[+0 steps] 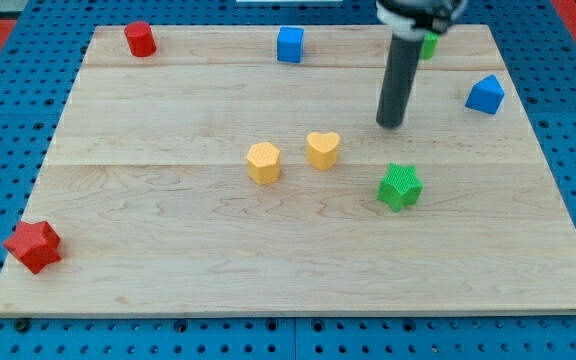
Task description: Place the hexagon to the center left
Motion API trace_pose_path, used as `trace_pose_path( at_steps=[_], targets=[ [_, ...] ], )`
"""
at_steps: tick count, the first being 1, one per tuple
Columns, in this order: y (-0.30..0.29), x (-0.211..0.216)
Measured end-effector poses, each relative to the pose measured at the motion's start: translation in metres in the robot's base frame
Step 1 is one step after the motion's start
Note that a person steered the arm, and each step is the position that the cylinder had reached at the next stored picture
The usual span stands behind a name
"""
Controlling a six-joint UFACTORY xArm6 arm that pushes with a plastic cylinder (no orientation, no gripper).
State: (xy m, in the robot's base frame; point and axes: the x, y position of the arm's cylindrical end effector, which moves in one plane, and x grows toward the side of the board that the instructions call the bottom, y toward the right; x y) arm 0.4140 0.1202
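The yellow hexagon (264, 162) lies near the middle of the wooden board (168, 250). A yellow heart (322, 149) sits just to its right. My tip (391, 123) rests on the board to the upper right of the heart, well clear of the hexagon. The rod rises from it to the view's top edge.
A green star (400, 186) lies below my tip. A red cylinder (140, 38) is at the top left, a blue cube (290, 44) at the top middle, a green block (428, 44) partly hidden behind the rod, a blue block (485, 94) at the right, a red star (33, 246) at the bottom left.
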Motion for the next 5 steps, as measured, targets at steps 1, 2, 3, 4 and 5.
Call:
trace_pose_path(
  at_steps=[1, 2, 3, 4, 5],
  targets=[
    [-0.052, 0.055],
    [-0.138, 0.07],
    [-0.213, 0.035],
    [-0.142, 0.026],
    [-0.125, 0.045]
  ],
)
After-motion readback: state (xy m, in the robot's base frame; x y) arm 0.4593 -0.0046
